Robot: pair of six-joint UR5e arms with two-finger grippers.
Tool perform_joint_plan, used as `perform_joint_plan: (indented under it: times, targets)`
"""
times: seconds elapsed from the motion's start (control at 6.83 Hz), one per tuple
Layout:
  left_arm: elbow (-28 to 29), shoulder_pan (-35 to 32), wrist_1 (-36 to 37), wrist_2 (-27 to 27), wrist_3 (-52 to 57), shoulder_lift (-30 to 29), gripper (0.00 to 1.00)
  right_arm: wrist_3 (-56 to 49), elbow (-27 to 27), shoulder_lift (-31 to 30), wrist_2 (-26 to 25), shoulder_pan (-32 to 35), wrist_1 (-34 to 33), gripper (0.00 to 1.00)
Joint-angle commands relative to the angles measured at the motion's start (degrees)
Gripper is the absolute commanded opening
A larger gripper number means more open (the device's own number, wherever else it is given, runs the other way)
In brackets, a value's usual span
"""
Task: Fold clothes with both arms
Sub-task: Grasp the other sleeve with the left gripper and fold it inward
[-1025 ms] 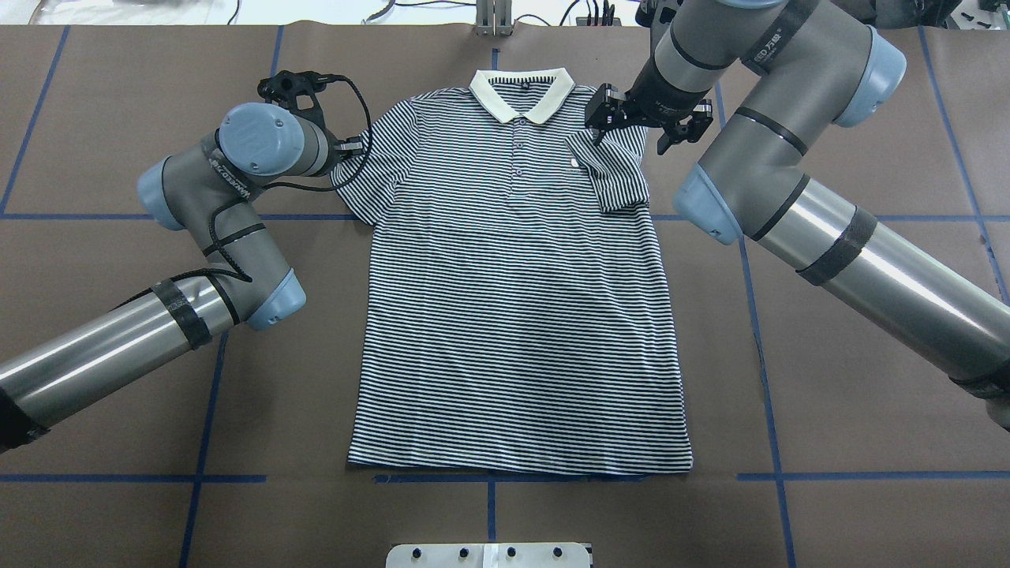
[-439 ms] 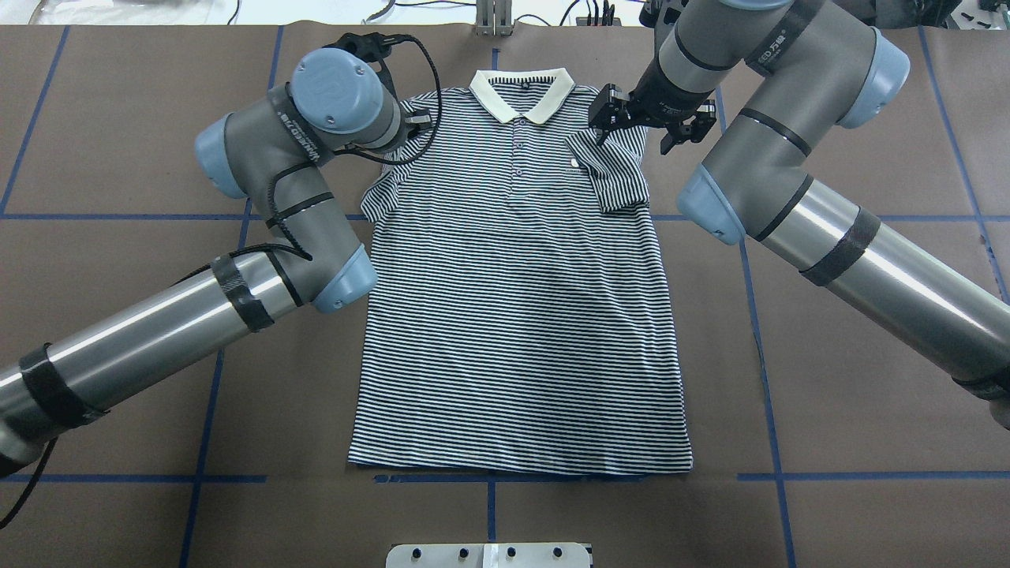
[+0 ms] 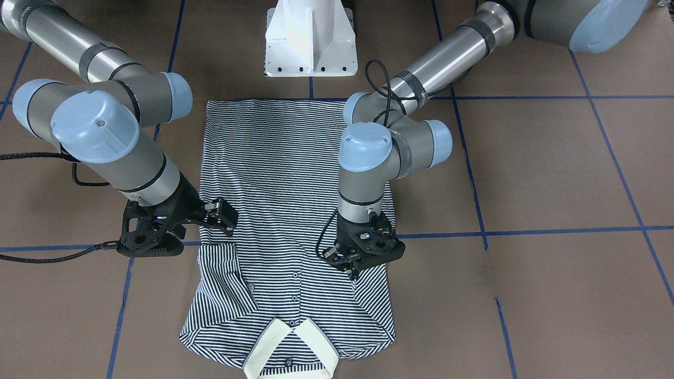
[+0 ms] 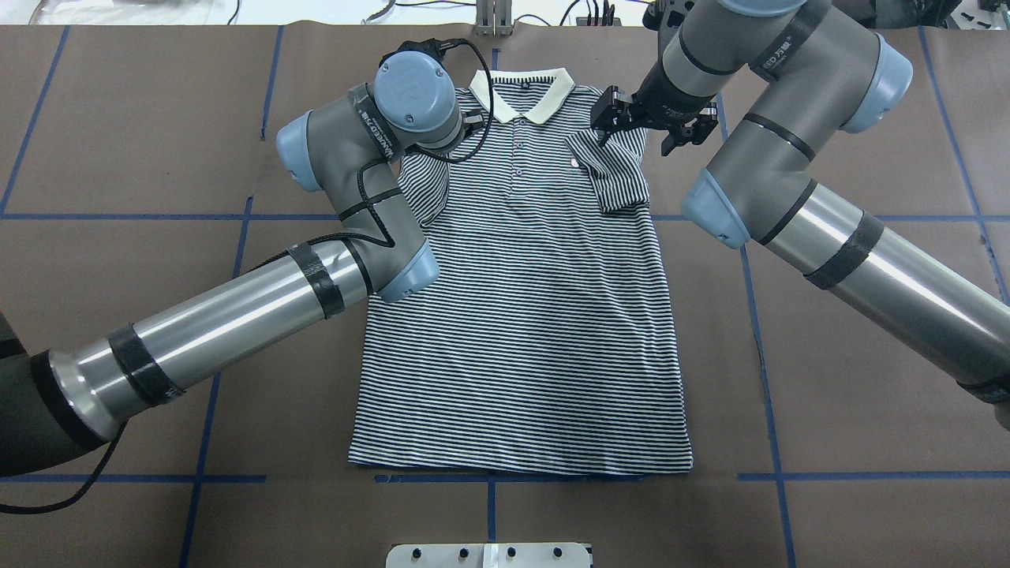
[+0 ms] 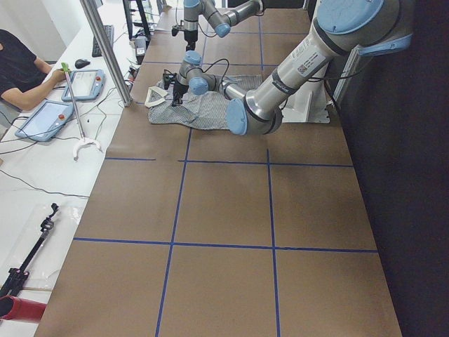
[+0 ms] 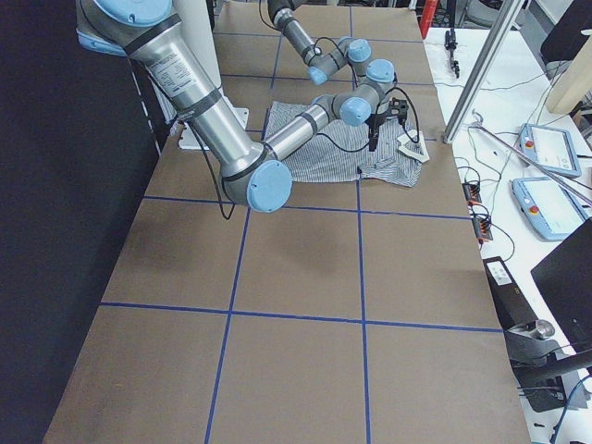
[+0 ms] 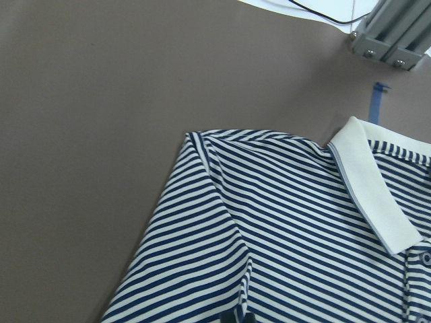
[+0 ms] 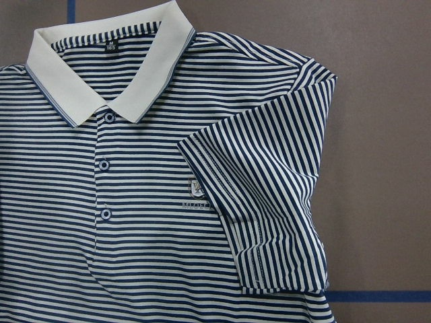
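Observation:
The striped polo shirt [image 4: 521, 315] lies flat, front up, with its cream collar [image 4: 521, 91] at the far side. One sleeve [image 4: 617, 175] lies folded in over the chest beside the logo [image 8: 195, 192]. My right gripper [image 4: 604, 126] hovers just over that shoulder, open and empty [image 3: 224, 216]. My left gripper [image 3: 354, 269] is shut on the other sleeve [image 4: 418, 185] and holds it folded inward over the shirt body. In the overhead view the left wrist hides its fingers. The left wrist view shows that shoulder [image 7: 222, 202] with fabric drawn up at the bottom edge.
The brown table [image 4: 868, 355] carries blue tape lines [image 4: 765, 371]. The white pedestal base [image 3: 310, 37] stands at the near hem side. A metal post [image 4: 493, 16] and cables sit past the collar. A person [image 5: 21, 70] sits at a side bench with tablets.
My left arm has swung right, carrying its sleeve from the table's side in over the shirt. The right gripper has stayed in place; its sleeve stays folded.

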Motion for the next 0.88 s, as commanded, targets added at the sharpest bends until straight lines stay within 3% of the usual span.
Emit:
perform_joint_plan:
  times: [0.0,0.15,0.59,0.73]
  targets:
    - [2.6,0.0,-4.6,1.0,-0.4,-0.9,0.0,0.5,0.0,-0.1,-0.1,-0.1,0.2,1.0]
    - [3.1,0.1,-5.1,0.9,0.9,-0.9,0.99,0.5,-0.1,-0.1,-0.1,-0.2,0.2,1.0]
    - [-1.7,0.0,-5.9,-0.4,2.8,-0.5,1.0,0.6,0.6,-0.8,0.1,-0.2,0.2,1.0]
    - [-7.4,-0.1,-1.5,-6.6,6.1,2.7,1.0,2.9,4.6,-3.5,-0.2,-1.3,0.2,1.0]
